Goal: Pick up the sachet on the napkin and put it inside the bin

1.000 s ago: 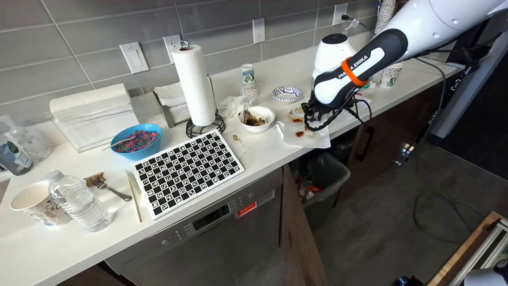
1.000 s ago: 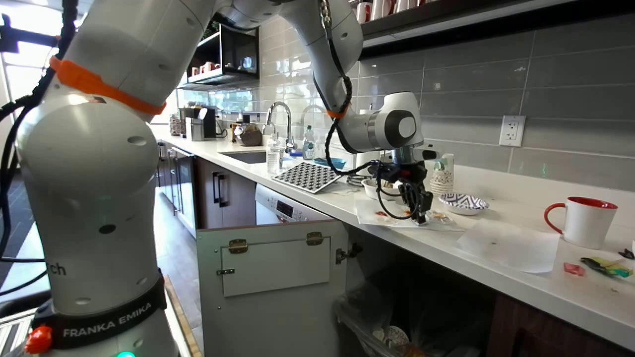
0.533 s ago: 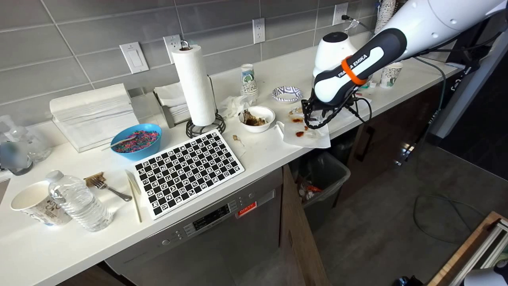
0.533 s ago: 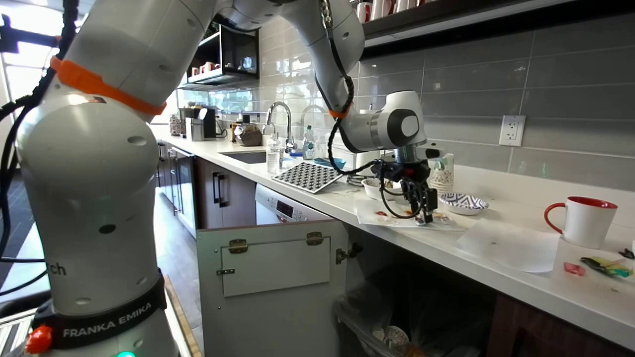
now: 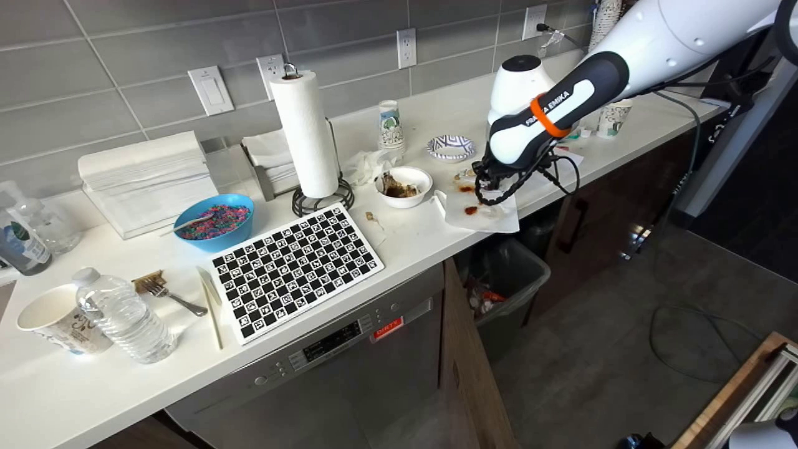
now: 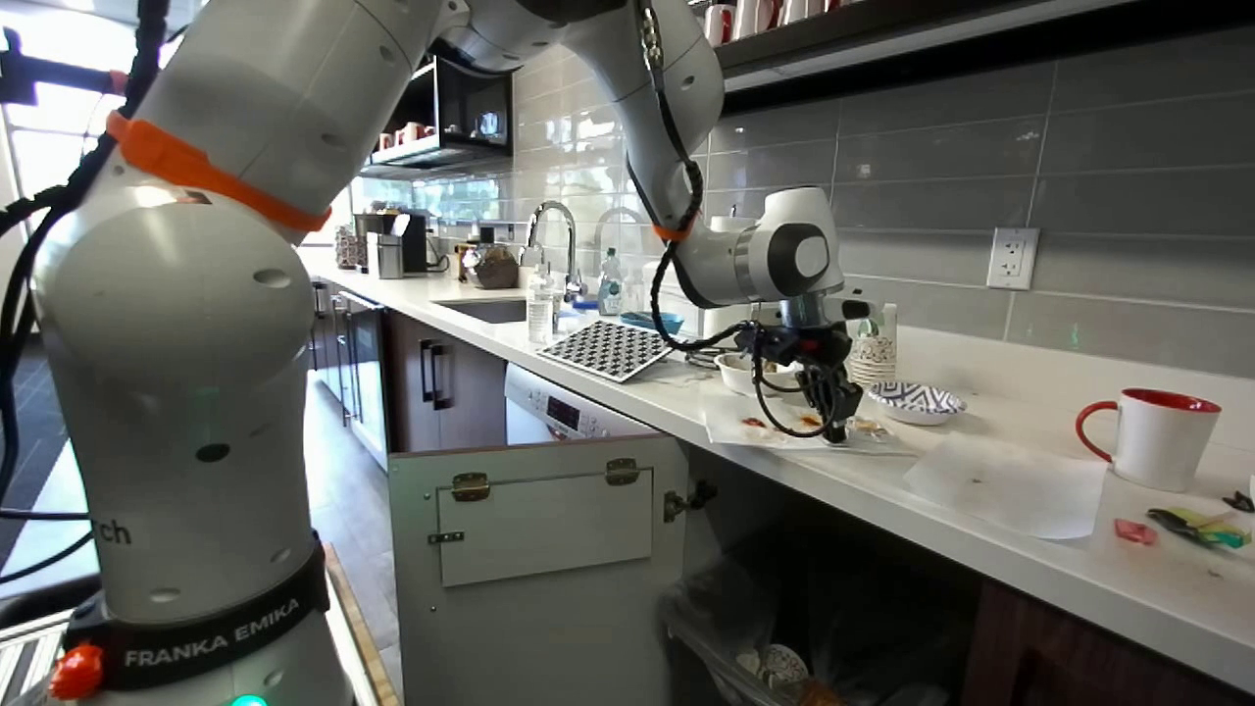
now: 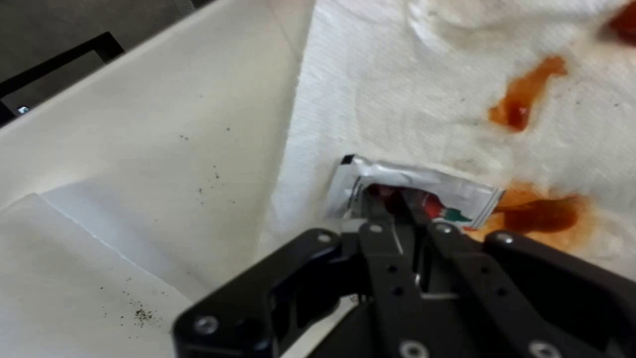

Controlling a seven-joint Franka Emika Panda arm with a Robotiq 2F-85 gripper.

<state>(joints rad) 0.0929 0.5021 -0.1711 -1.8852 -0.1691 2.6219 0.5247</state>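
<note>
The white napkin [image 7: 338,114] lies flat at the counter's edge with red-brown sauce stains. It shows in both exterior views [image 5: 458,218] [image 6: 726,420]. The sachet [image 7: 457,191], silver with a red and green print, lies at the napkin's edge in the wrist view. My gripper [image 7: 395,199] points down on it, its fingertips nearly together and the sachet's middle buckled between them. The gripper [image 6: 835,434] is low over the napkin in an exterior view and hides the sachet. The dark, bag-lined bin [image 5: 527,290] stands below, inside the open cabinet, holding rubbish.
The open cabinet door [image 6: 549,549] stands beside the bin. A white bowl [image 5: 404,198], a patterned bowl [image 6: 915,402] and a paper-towel roll [image 5: 305,134] stand near the gripper. A second paper sheet [image 6: 1010,487] and a red-handled mug [image 6: 1162,441] are along the counter.
My gripper's fingers have come closer together over the sachet. The arm has shifted slightly and lowered a little. The silver seen at the fingertips earlier in an exterior view is now hidden.
</note>
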